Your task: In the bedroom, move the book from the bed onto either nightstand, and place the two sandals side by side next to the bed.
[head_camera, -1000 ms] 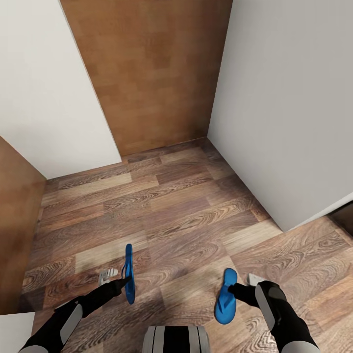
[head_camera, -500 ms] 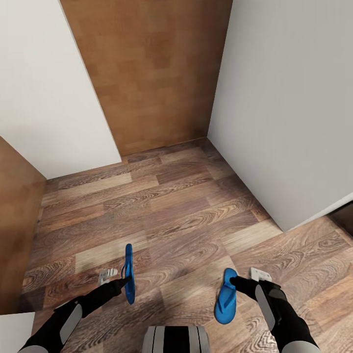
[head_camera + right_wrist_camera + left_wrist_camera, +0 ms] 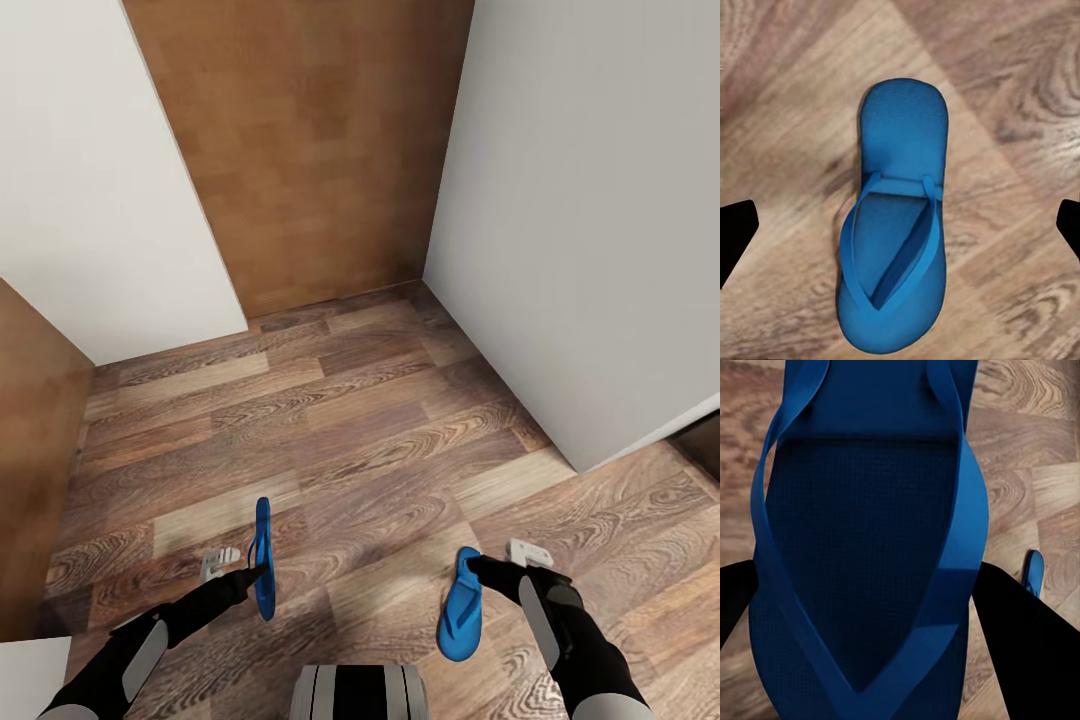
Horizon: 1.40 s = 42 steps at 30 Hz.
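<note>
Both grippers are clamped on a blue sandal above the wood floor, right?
Not quite: only the left gripper is clamped on a sandal. The right wrist view shows the right gripper open, fingers wide apart, its sandal apparently lying flat on the wood floor.

Matt, perhaps rubbery blue sandals over grained wood-plank floor.

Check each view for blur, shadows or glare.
Head view: sharp, even light, faint shadow on the brown wood-plank floor. Left wrist view: the bright blue flip-flop up close, footbed dark. Right wrist view: the other blue flip-flop crisp, floor grain soft.
</note>
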Available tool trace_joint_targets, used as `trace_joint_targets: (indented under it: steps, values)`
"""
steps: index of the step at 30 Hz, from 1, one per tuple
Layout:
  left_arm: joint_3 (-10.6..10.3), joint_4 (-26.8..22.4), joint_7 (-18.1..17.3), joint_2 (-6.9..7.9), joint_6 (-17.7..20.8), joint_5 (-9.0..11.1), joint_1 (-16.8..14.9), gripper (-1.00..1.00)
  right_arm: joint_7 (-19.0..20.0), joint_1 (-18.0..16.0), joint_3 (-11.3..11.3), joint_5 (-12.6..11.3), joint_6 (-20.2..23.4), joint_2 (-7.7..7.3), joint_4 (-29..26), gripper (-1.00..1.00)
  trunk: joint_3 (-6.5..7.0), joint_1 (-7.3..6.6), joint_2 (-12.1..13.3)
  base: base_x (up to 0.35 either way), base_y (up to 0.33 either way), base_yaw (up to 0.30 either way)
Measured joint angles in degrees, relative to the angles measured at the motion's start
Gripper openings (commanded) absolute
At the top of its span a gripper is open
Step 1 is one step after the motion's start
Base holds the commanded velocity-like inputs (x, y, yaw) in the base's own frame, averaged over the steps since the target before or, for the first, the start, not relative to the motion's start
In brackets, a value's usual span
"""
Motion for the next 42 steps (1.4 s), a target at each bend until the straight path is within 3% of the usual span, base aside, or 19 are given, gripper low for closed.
trace_joint_targets:
  steps: [2, 5, 7, 13, 24, 37, 42]
  values:
    - [0.0, 0.0, 0.0, -0.01, 0.0, 0.0, 0.0, -1.00, 0.0, 0.0, 1.3, 0.0, 0.0, 0.22, 0.1, 1.00, 0.00, 0.00, 0.0, 0.000, 0.000, 0.000]
    - [0.0, 0.0, 0.0, -0.03, 0.0, 0.0, 0.0, -1.00, -0.2, 0.0, 7.5, -0.3, -0.3, 0.83, 0.2, 1.00, 0.00, 0.00, 0.0, 0.000, 0.000, 0.000]
    - [0.0, 0.0, 0.0, -0.03, 0.0, 0.0, 0.0, -1.00, -0.3, 0.0, 10.0, -0.4, -1.1, 0.97, 0.3, 1.00, 0.00, 0.00, 0.0, 0.000, 0.000, 0.000]
    - [0.0, 0.1, 0.1, -0.03, 0.0, -0.1, 0.0, -1.00, -0.3, 0.0, 12.3, -0.7, -4.3, 1.02, 0.5, 1.00, 0.00, 0.00, 0.0, 0.000, 0.000, 0.000]
    - [-0.1, 0.1, 0.2, -0.03, 0.0, -0.1, 0.0, -1.00, -0.3, 0.0, 12.6, -0.8, -6.8, 1.02, 0.6, 1.00, 0.00, 0.00, 0.0, 0.000, 0.000, 0.000]
    - [-0.1, 0.1, 0.3, -0.03, 0.0, -0.1, 0.0, -1.00, -0.3, 0.0, 12.4, -0.7, -7.0, 1.01, 2.5, 1.00, -2.88, 0.34, -0.2, 0.000, 0.000, 0.000]
    - [-0.1, 0.1, 0.3, -0.03, 0.0, -0.1, 0.0, -1.00, -0.4, 0.0, 12.3, -0.6, -8.6, 1.01, 3.0, 1.00, -2.88, 0.33, -0.2, 0.000, 0.000, 0.000]
